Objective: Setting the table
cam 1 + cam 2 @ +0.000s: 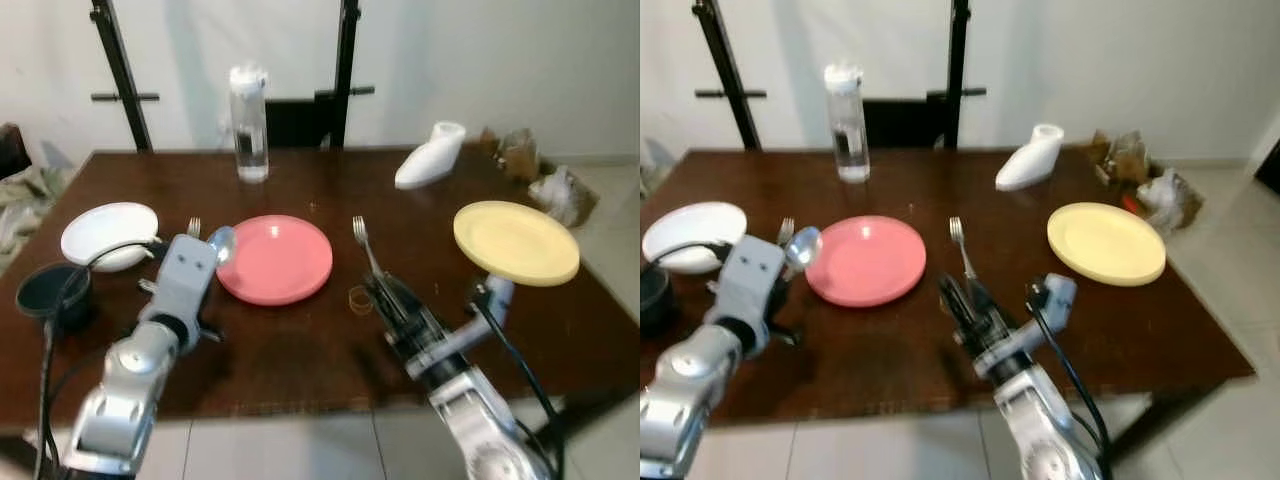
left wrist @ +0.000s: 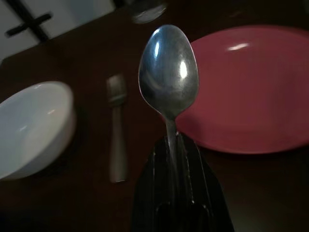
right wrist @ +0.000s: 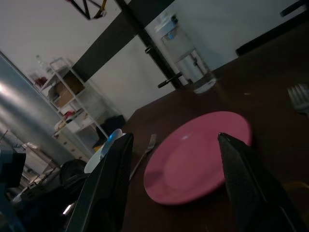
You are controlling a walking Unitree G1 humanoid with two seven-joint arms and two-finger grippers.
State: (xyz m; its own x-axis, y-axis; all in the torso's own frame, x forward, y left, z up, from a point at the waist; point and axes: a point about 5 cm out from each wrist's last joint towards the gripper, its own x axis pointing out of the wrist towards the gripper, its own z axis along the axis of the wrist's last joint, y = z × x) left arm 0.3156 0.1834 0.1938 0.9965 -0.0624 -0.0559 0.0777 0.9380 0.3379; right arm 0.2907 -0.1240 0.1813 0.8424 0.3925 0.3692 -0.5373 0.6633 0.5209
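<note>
A pink plate [image 1: 275, 258] lies in the middle of the dark wooden table [image 1: 300, 350]. One fork [image 1: 194, 228] lies to its left and another fork [image 1: 362, 240] to its right. My left gripper [image 2: 172, 141] is shut on the handle of a metal spoon [image 2: 168, 72], which it holds just above the table between the left fork and the plate's left rim. My right gripper [image 1: 383, 292] is open, low over the table by the right fork's handle, with nothing between its fingers [image 3: 104, 188]. A yellow plate [image 1: 516, 242] lies at the right.
A white bowl [image 1: 108, 234] and a dark cup [image 1: 52, 290] stand at the left edge. A water bottle [image 1: 249, 123] and a white shoe-shaped object [image 1: 430, 156] stand at the back. Crumpled bags [image 1: 520, 155] lie at the far right corner. A small ring [image 1: 360, 297] lies by my right gripper.
</note>
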